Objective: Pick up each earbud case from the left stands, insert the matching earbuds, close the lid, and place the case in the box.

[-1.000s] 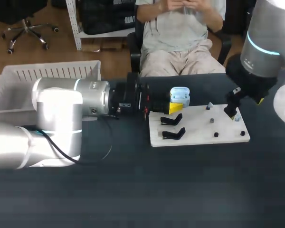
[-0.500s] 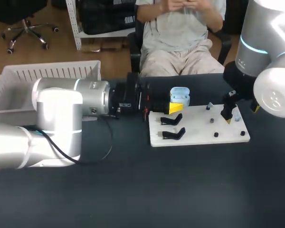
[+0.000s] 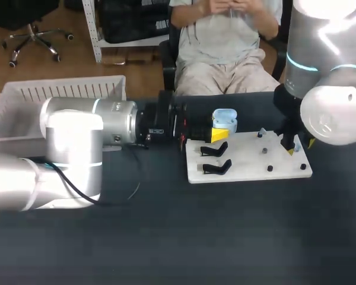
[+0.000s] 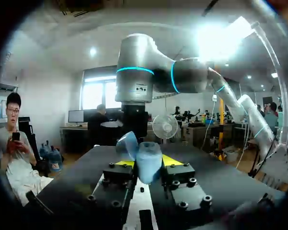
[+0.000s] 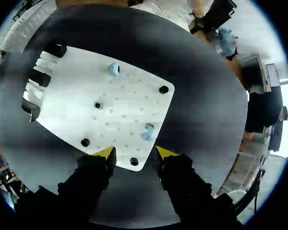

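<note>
My left gripper [image 3: 221,134] is shut on a light-blue earbud case [image 3: 224,120], held above the back left corner of the white board [image 3: 243,161]. In the left wrist view the earbud case [image 4: 149,162] sits between the yellow tips with its lid [image 4: 126,143] open. My right gripper [image 3: 291,146] hangs over the board's right end. Its fingers stand open in the right wrist view [image 5: 135,153], with nothing held. A blue earbud [image 5: 147,132] lies just ahead of them. A second earbud [image 5: 114,69] lies farther across the board.
Three black stands [image 3: 215,149] [image 3: 218,167] sit on the board's left part, with several small black pegs [image 5: 163,89] spread over it. One peg [image 5: 133,162] is between my right fingertips. A white basket [image 3: 65,84] stands at the table's back left, partly behind my left arm.
My right arm has come down over the board's right end and its gripper has turned. The left arm with the case has not moved.
</note>
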{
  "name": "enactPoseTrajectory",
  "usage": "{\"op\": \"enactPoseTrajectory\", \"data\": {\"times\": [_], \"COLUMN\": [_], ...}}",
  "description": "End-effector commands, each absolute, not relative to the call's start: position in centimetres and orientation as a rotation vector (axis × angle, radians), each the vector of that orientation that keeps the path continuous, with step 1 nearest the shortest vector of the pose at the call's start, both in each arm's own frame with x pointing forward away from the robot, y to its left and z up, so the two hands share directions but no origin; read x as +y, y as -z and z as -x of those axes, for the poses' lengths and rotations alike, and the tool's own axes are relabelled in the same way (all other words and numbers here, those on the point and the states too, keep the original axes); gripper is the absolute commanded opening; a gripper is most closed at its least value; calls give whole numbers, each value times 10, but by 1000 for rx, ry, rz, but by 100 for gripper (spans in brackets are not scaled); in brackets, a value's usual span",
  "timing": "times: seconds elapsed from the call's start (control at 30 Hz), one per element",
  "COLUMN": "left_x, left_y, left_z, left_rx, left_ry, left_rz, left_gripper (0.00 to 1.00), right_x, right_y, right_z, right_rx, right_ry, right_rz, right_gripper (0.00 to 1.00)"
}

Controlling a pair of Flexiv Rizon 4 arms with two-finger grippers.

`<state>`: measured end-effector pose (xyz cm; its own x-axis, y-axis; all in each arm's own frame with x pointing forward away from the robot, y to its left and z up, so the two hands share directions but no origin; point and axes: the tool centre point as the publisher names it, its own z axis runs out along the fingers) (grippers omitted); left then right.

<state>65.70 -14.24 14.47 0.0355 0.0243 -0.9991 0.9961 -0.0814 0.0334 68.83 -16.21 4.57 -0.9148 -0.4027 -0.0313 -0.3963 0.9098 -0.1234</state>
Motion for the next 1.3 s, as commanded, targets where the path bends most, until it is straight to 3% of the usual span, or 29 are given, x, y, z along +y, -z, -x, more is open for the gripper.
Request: {"op": "enactPoseTrajectory", "data": {"times": [0.03,0.57,1.3], "left_x": [-143,-143,-143], "left_y": [-144,-144,-144], "left_z": [-657,-657,-657], "left_rx": [1160,1160,1160], "left_ry": [1230,1230,1230], "left_rz": [-1302,-1302,-1302], "left_gripper": [0,0,0], "right_x": [-164,-167,-169], "right_y": [-39,-33,-28], "right_z": [-688,-698,-707], "right_rx": [2986,2949,2943], "right_ry": [219,292,305], "right_rz": [596,562,529], "right_gripper": [49,48,39]}}
